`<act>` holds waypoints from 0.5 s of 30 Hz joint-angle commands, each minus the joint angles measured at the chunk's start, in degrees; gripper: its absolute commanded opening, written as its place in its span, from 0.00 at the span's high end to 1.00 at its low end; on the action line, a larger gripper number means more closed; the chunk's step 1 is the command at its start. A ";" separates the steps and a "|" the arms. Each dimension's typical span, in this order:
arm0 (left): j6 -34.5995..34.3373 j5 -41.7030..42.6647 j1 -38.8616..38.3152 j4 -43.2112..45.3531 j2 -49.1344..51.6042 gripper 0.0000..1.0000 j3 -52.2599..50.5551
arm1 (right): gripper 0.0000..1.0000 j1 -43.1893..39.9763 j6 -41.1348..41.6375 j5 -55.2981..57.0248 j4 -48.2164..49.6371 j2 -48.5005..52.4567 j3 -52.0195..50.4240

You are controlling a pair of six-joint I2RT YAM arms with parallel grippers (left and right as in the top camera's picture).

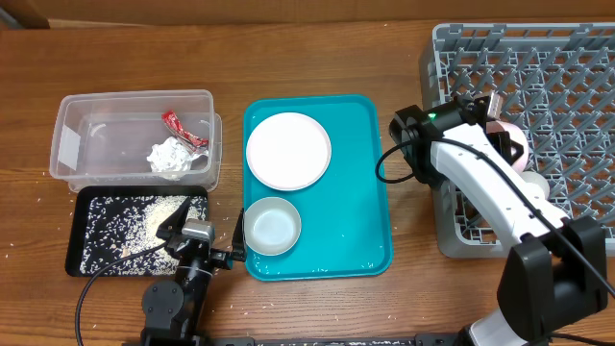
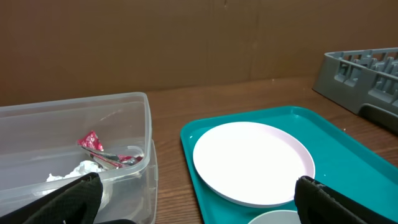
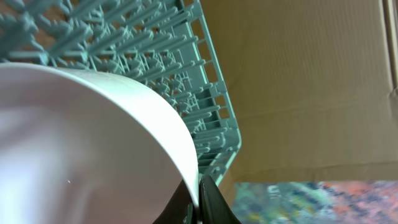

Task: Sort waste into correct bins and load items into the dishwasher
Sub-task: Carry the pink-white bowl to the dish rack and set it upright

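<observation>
Overhead. Right pincer (image 1: 495,130) over the near-left edge of the grey dish rack (image 1: 557,86), clamped on the large plate (image 1: 516,144). The plate stands on edge, only a pale sliver showing past the arm, above the rack's pegs. Left pincer (image 1: 202,229) well above the table, jaws wide apart, holding nothing. One finger is over the black tray (image 1: 77,261), the other by the teal tray (image 1: 356,192). Rice grains (image 1: 135,226) are spread in the black tray. Clear tub (image 1: 67,144) just behind it holds the red wrapper (image 1: 184,130) and tissue wad (image 1: 169,158). Smaller plate (image 1: 288,151) and bowl (image 1: 272,227) lie on the teal tray, well apart from the right pincer.

Left wrist. Both fingers (image 2: 339,202) at the lower corners, wide gap between them. Tub on the left, wrapper (image 2: 93,144) and tissue (image 2: 78,171) inside. Smaller plate (image 2: 252,162) ahead on the teal tray, not touched. Bowl rim just shows at the bottom edge.

Right wrist. Fingertips closed on the large plate's (image 3: 81,143) rim at the bottom of the view. The plate fills the left side, curving up from the grip. Rack lattice (image 3: 155,43) close behind it; contact between them cannot be told.
</observation>
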 commanded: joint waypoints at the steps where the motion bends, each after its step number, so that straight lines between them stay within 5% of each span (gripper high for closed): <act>1: 0.66 0.44 0.42 0.00 -0.61 0.00 -0.28 | 0.96 -0.79 5.88 0.57 0.72 -2.12 1.46; 15: 0.68 0.44 0.42 -0.02 -0.61 0.00 -0.28 | 0.96 -8.44 -0.66 -4.37 9.73 -1.20 -2.45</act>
